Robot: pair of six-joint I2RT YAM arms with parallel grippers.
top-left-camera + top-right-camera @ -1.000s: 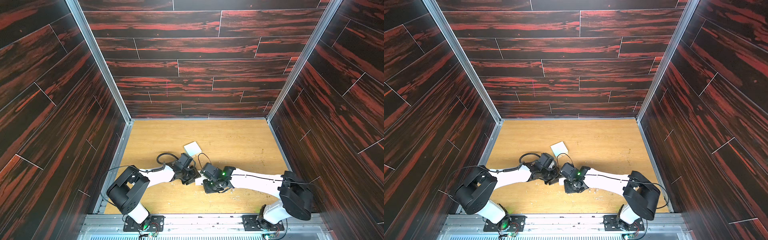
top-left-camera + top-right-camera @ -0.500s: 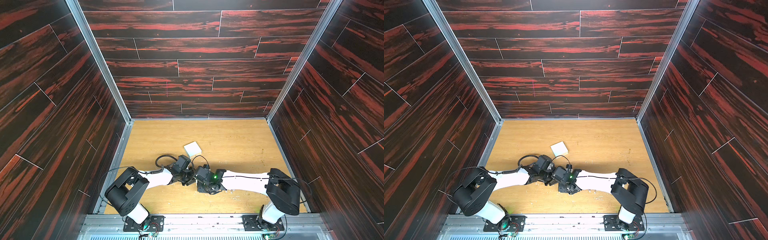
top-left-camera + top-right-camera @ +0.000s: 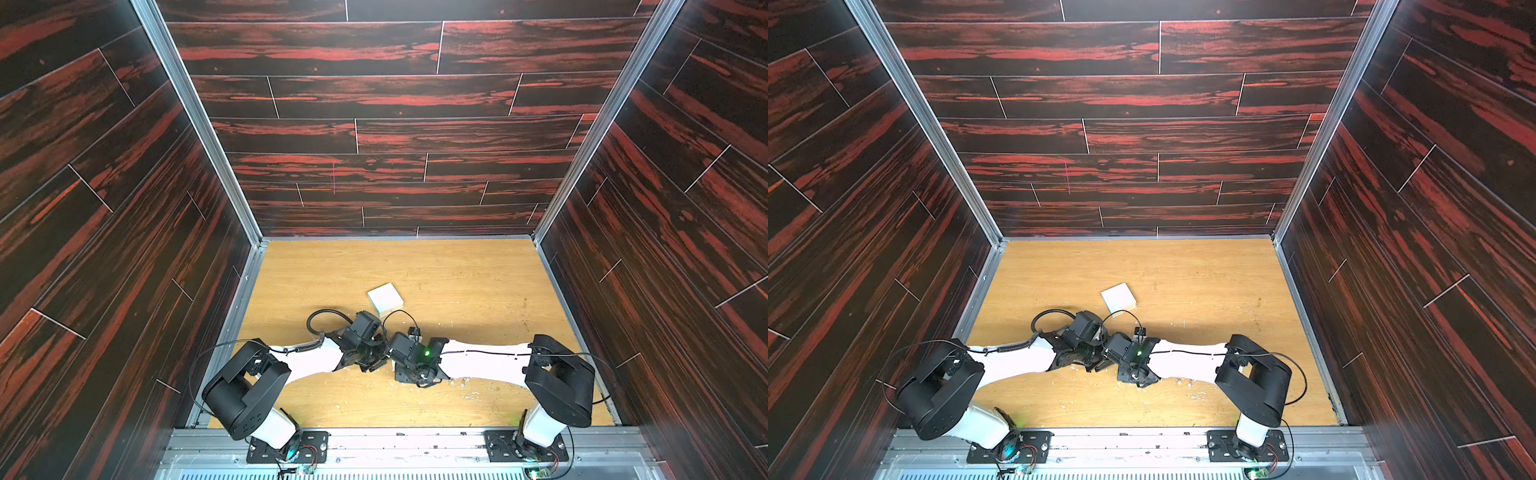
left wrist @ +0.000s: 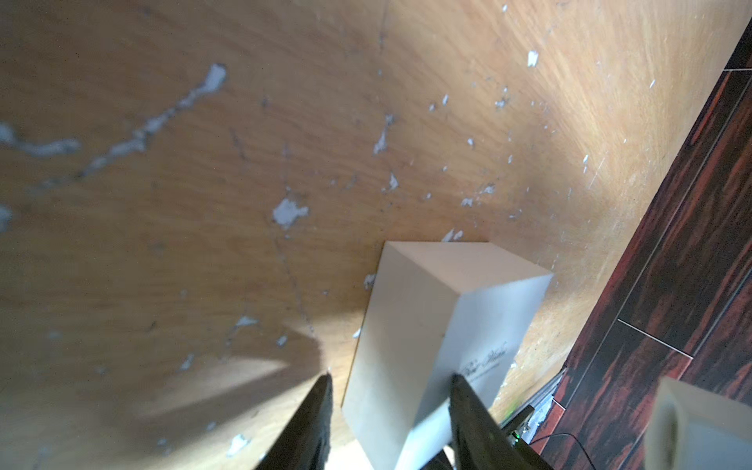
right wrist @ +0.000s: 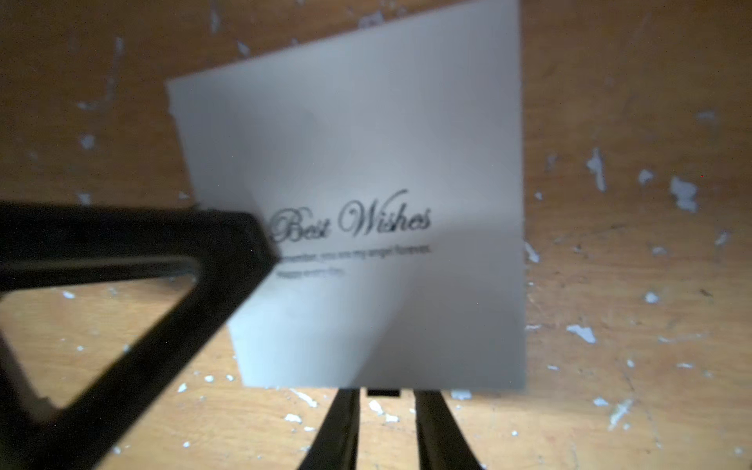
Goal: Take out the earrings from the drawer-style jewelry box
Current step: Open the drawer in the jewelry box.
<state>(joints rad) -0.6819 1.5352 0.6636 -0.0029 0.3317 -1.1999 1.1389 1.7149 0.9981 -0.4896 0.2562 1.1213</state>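
While no earrings show and the jewelry box (image 4: 411,325), lower right in the left wrist view, looks closed, the left gripper (image 4: 391,378) straddles it; whether it clamps I cannot tell. The right gripper (image 5: 386,392), narrowly parted and empty at the box edge, should pull the drawer straight.

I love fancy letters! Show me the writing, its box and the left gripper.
writing (image 5: 354,219): right wrist view, middle of the words.
box (image 4: 407,325): left wrist view, its broad side.
left gripper (image 4: 391,376): left wrist view, midway between its fingertips.
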